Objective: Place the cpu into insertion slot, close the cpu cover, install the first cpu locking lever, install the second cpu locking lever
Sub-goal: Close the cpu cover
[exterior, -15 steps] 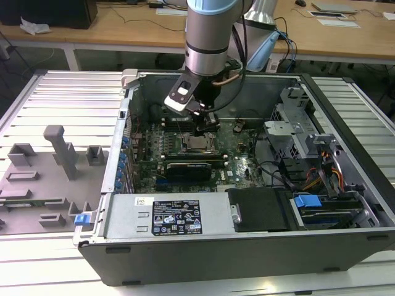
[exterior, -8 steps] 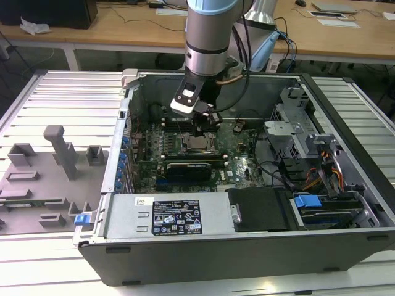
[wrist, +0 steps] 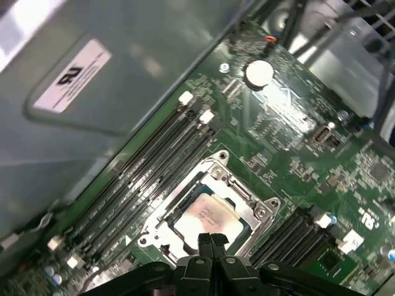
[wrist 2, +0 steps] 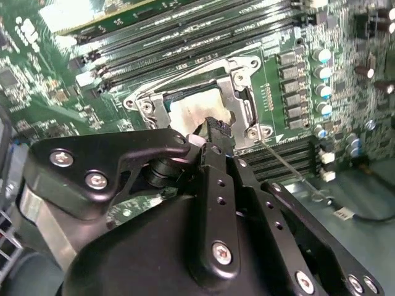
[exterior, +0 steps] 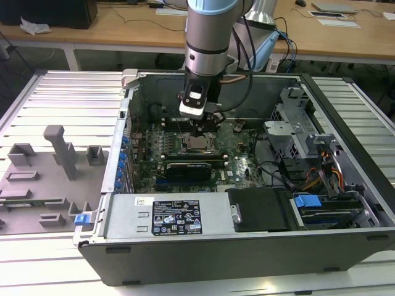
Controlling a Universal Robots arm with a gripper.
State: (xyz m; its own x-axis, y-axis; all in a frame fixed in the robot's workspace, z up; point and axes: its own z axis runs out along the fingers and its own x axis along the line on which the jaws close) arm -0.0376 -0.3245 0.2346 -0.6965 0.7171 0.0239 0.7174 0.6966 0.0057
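We see a slatted silver metal tabletop (exterior: 62,92) carrying a large open grey computer case (exterior: 216,259) across the exterior view's middle. A silver-and-blue robot arm (exterior: 207,37) reaches down from top centre over the green motherboard (exterior: 241,154). In the first wrist view, the thin square silver cpu cover (wrist: 262,213) lies flat around the small silvery-grey square cpu (wrist: 207,219). The black fingers (wrist: 203,243), pressed together and empty, sit at the cover's edge.
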